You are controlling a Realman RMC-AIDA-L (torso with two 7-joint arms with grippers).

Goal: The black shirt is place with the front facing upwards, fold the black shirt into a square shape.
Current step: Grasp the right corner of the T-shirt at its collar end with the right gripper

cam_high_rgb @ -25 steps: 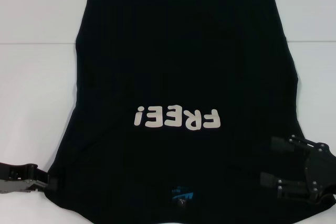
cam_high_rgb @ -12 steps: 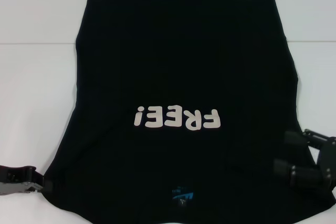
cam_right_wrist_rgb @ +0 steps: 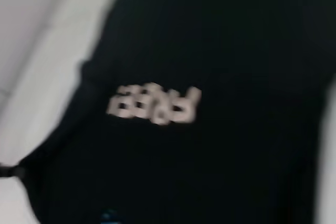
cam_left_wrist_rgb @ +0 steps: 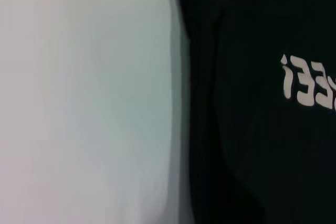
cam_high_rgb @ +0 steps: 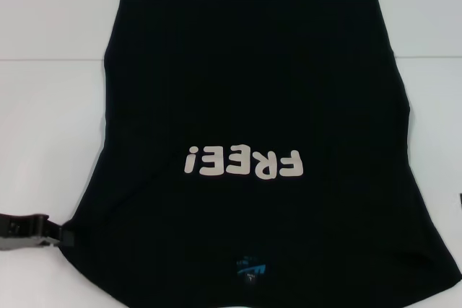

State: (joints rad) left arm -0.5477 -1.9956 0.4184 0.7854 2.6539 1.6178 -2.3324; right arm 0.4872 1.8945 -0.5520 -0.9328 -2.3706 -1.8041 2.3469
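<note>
Inspector: Shirt position?
Clerk: The black shirt (cam_high_rgb: 253, 142) lies flat on the white table (cam_high_rgb: 50, 120), lettering up.
Inspector: Grippers?
Clerk: The left gripper (cam_high_rgb: 63, 239) touches the shirt's edge; its fingers are closed on the cloth.

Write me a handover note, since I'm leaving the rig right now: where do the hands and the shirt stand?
Left hand: at the near-left edge of the black shirt, low on the white table; gripping the cloth.
Right hand: out of all views.
Shirt: front up, FREE! lettering showing, blue neck label nearest the robot, sleeves spread out.
Done: no folds yet.
Left: fold lengthwise into a square.
</note>
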